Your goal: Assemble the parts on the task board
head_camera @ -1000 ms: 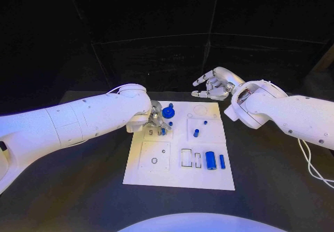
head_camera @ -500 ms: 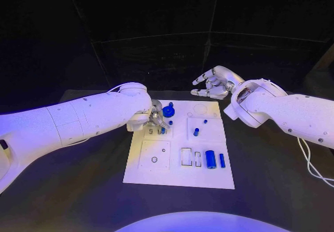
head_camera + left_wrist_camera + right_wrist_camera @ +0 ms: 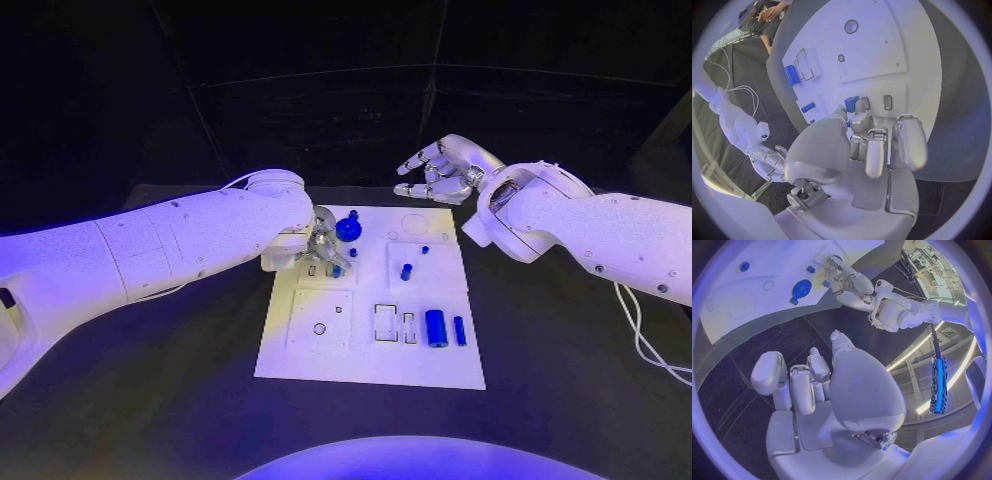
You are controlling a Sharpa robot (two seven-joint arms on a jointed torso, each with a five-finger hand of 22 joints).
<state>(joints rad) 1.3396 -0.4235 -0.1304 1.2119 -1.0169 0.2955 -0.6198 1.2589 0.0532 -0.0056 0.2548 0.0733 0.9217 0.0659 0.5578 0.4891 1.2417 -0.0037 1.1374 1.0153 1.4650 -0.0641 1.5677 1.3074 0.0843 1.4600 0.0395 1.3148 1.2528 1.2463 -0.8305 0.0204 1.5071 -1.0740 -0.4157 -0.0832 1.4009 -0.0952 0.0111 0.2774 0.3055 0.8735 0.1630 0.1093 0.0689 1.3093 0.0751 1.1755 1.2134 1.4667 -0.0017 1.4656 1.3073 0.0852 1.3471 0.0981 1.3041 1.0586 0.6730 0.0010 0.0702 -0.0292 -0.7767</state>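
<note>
Little has moved: on the task board (image 3: 372, 345), the left hand (image 3: 320, 252) still pinches a small blue part (image 3: 851, 104) near the blue gear (image 3: 349, 231), apparently seating it; pressing down follows. Beyond the board, the right hand (image 3: 440, 172) hovers, fingers loosely curled, empty.

The task board (image 3: 369, 360) lies mid-tabletop (image 3: 130, 400). The gear (image 3: 348, 231) stands at its far end, two small pegs (image 3: 407, 270) right of centre, and two cylinders (image 3: 436, 327) side by side near right. The left robot hand (image 3: 320, 252) sits over the board's far left; the right robot hand (image 3: 440, 172) hangs beyond its far edge.
</note>
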